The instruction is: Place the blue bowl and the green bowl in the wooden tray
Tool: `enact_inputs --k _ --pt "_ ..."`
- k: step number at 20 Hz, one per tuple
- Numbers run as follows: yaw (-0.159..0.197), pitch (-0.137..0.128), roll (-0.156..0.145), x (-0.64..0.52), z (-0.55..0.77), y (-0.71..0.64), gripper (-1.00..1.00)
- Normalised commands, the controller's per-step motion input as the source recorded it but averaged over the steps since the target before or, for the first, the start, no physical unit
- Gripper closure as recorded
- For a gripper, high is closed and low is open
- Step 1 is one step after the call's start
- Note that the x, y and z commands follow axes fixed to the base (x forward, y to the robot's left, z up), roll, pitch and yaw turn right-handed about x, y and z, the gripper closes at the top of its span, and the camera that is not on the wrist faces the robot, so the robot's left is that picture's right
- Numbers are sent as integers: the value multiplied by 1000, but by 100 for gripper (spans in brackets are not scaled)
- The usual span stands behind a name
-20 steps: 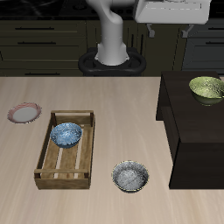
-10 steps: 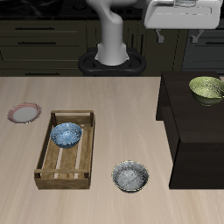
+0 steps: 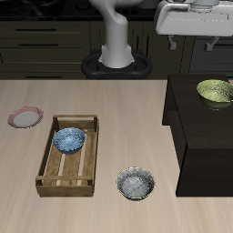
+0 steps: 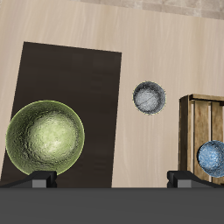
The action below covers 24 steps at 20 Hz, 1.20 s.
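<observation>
The blue bowl [image 3: 69, 139] [image 4: 214, 157] sits inside the wooden tray [image 3: 45, 157] [image 4: 189, 122], toward its back end. On a dark raised block [image 3: 196, 136] [image 4: 96, 83] rests the green bowl [image 3: 216, 92] [image 4: 45, 138], upright and empty. High above the table, farther back than the green bowl, my gripper [image 3: 192, 42] [image 4: 112, 179] hangs open, fingers wide apart and holding nothing. It touches neither bowl.
A grey-silver speckled bowl [image 3: 136, 184] [image 4: 150, 97] stands on the table near the front edge, between tray and block. A small pink-rimmed plate [image 3: 25, 117] lies beside the tray, on the side away from the block. The robot's base [image 3: 116, 56] stands at the back.
My gripper has slid sideways, high up, toward the green bowl's side of the table. Bowls, tray and plate have not moved.
</observation>
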Motion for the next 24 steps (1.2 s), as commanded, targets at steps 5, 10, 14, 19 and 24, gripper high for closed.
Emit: enact_inputs --k 5,10,14,19,24 --pt "-14 25 -22 189 -57 119 -100" --pt "-20 6 -3 59 -19 75 -100" --pt "-20 35 -16 175 -188 -3 -100" --pt "4 33 -1 94 -282 -16 -100" --pt "0 36 11 1 -347 86 -100"
